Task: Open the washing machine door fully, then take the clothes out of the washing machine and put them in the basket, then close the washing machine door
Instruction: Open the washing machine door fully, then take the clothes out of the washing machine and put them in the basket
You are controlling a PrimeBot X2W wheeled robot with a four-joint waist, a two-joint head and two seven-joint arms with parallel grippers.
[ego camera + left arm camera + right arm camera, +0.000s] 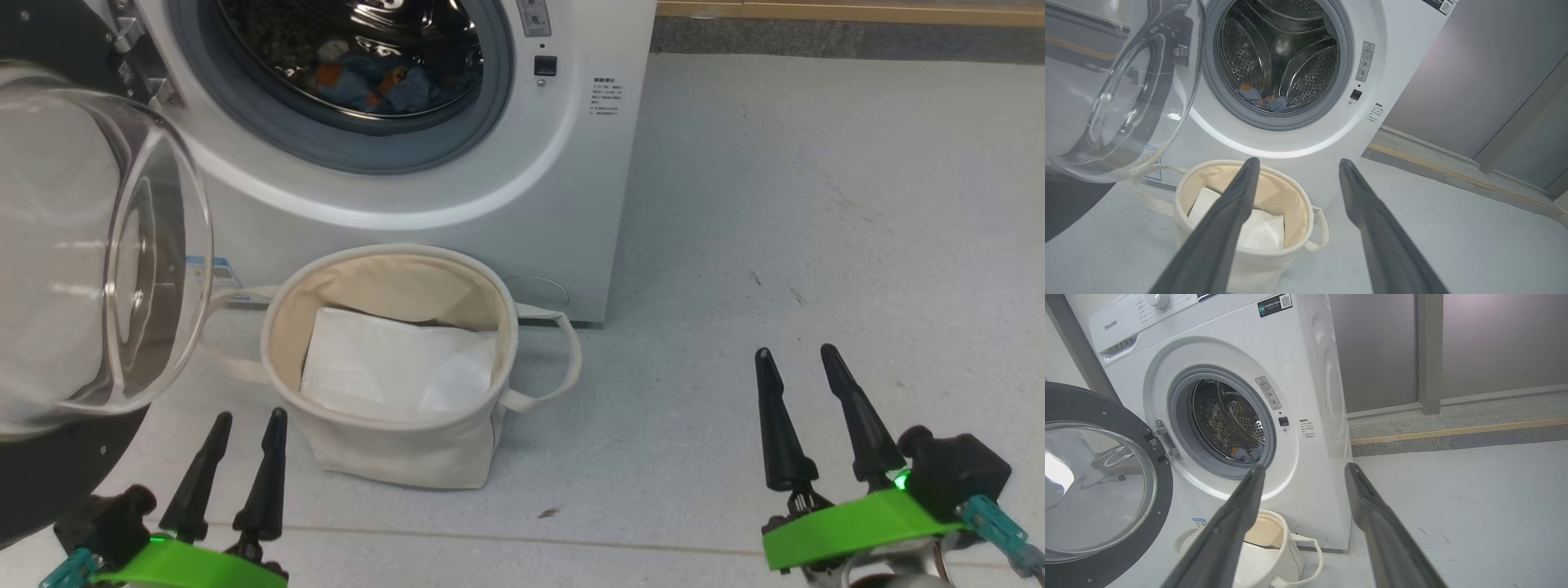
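Observation:
The white washing machine (506, 188) stands ahead with its black door (49, 482) swung open to the left, the glass bowl (98, 261) bulging toward me. Blue clothes (384, 82) with orange patches lie at the bottom of the steel drum (1278, 57); in the right wrist view the clothes (1245, 454) peek over the grey rim. The cream basket (400, 441) sits on the floor in front of the machine, holding a flat white sheet (392, 367). My left gripper (245, 420) is open at lower left, near the basket. My right gripper (796, 355) is open at lower right, over bare floor.
Pale grey floor (816, 204) stretches to the right of the machine. A wooden strip (1453, 433) and a grey wall (1494, 339) run behind it. The open door (1098, 486) takes up the space left of the basket (1265, 551).

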